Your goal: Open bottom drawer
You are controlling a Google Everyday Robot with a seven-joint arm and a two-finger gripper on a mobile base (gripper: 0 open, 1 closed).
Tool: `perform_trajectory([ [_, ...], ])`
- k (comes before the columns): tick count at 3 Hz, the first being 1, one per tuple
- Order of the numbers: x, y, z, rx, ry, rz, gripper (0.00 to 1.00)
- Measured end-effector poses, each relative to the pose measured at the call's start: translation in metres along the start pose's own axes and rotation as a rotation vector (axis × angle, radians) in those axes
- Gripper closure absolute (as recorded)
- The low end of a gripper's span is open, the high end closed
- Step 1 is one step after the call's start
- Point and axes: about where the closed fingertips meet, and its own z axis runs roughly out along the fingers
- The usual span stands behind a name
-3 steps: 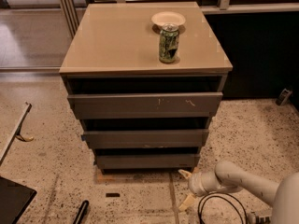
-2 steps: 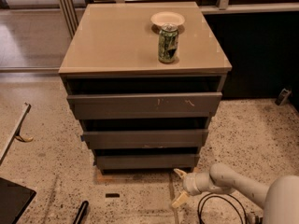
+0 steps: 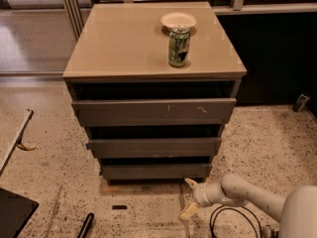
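One high camera looks down on the cabinet (image 3: 124, 43) from in front, end effector (image 3: 189, 197) at lower right.

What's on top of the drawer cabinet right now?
A green can and, behind it, a small white bowl whose near edge the can hides. The gripper is low, in front of the bottom drawer.

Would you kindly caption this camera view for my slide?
Open gripper low before the bottom drawer; green can and white bowl atop the cabinet.
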Motion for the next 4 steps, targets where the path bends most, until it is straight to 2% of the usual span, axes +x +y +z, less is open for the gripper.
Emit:
perform_trajectory([
  [1,-0.01,-0.023,-0.005,0.077,-0.037,-0.018,0.0],
  [2,-0.024,-0.059,-0.005,0.12,-0.072,-0.045,0.0],
  [4,-0.034,-0.132,0.016,0.118,-0.105,-0.041,0.0],
])
